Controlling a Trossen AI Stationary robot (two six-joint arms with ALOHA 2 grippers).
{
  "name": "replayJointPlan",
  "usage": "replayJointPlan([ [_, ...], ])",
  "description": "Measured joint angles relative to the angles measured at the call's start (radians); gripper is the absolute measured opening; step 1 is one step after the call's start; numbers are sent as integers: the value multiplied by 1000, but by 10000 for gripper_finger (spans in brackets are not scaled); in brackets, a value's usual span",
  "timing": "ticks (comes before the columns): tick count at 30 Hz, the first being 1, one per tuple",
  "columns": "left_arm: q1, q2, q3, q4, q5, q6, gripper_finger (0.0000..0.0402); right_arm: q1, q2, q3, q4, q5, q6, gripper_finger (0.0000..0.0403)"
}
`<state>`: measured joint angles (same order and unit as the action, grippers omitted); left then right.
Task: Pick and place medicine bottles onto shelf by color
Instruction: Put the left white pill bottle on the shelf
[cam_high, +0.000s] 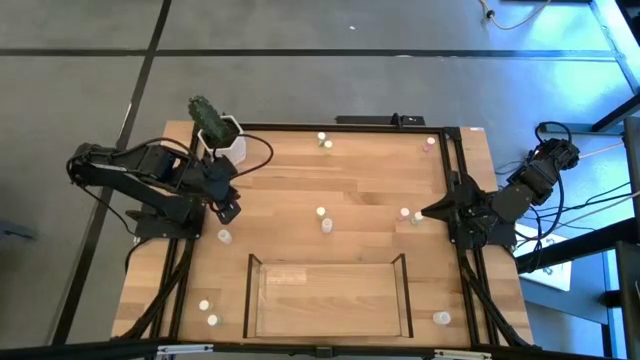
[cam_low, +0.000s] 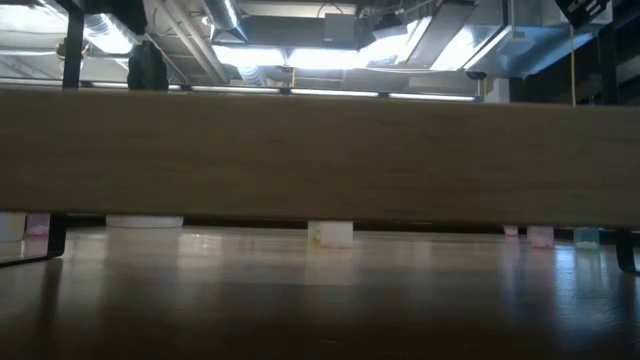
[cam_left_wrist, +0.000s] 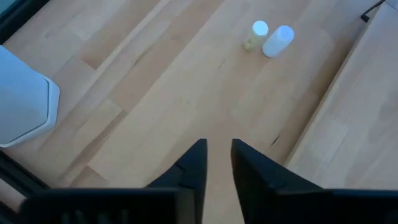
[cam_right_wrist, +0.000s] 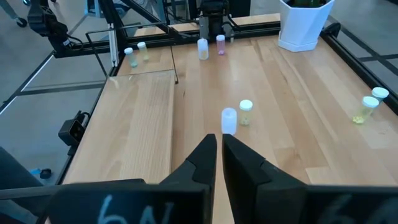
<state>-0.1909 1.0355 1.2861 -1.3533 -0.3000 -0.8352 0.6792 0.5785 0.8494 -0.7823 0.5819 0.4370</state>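
Note:
Small pale-capped medicine bottles stand scattered on the wooden table: two in the middle (cam_high: 323, 219), two near my right gripper (cam_high: 410, 215), some at the far edge (cam_high: 325, 141) and others at the near corners (cam_high: 208, 313). The shelf (cam_high: 328, 262), a clear-walled tray with a wood floor, sits at the near middle with nothing in it. My left gripper (cam_high: 230, 212) hangs above the table's left side, pointing down, slightly open and holding nothing (cam_left_wrist: 218, 155). My right gripper (cam_high: 424, 212) hovers at the right side, shut and holding nothing (cam_right_wrist: 219, 146).
A white hexagonal pot with a green cactus (cam_high: 222, 135) stands at the far left corner, close behind my left arm. A black metal frame (cam_high: 350, 127) runs around the tabletop. In the low view, a wide wood-coloured band (cam_low: 320, 155) blocks most of the table.

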Motion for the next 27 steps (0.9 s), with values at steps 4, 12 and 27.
replayJointPlan([
  [4, 2, 0, 0, 0, 0, 0, 109, 0, 0, 0, 0, 0, 0, 30],
  [12, 60, 13, 0, -11, 48, -159, 149, 0, 0, 0, 0, 0, -1, 30],
  [27, 51, 12, -172, -19, 180, -583, 147, 0, 0, 0, 0, 1, -1, 30],
])
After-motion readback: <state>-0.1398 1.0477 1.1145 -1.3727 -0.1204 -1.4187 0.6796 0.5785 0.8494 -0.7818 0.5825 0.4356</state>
